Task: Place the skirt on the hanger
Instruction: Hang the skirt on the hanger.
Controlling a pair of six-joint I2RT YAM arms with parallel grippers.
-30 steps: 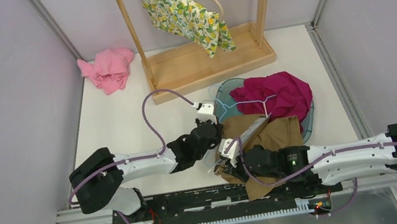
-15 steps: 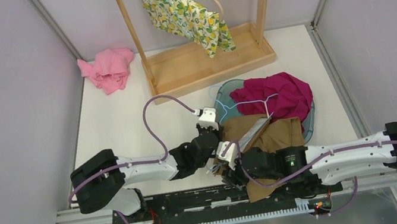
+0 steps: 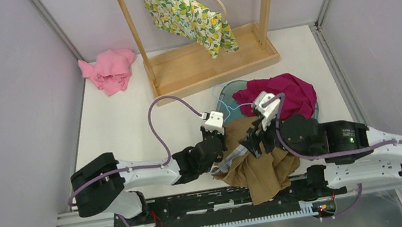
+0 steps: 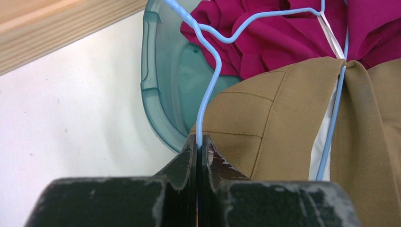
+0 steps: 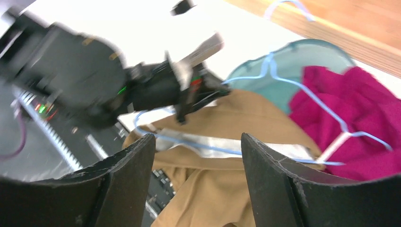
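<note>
Your right gripper (image 3: pixel 254 137) has just let go. A second ago it was clamped low in the frame on the tan skirt (image 3: pixel 262 171). Now it sits higher, near the centre, with its fingers spread wide and nothing between them, as the right wrist view confirms. Your left gripper (image 4: pixel 199 142) has kept its grip, jaws pressed together on the thin blue wire of the hanger (image 4: pixel 201 125), and it has barely moved. The skirt lies in a heap at lower centre. Its far edge reaches the teal tub (image 3: pixel 221 95) that holds the magenta garment (image 3: pixel 290 93), and its near edge spills onto the rail (image 3: pixel 200 202) at the bottom. In the left wrist view one hanger arm runs along the pale lining between two tan folds, so the wire seems partly inside the waist, though you cannot tell how far. Treat the release as a regrasp, not a finish: the skirt looks only half seated, and the wooden rack (image 3: pixel 209 66) at upper centre is well apart from it. Your next pinch likely belongs on the loose waistband.
</note>
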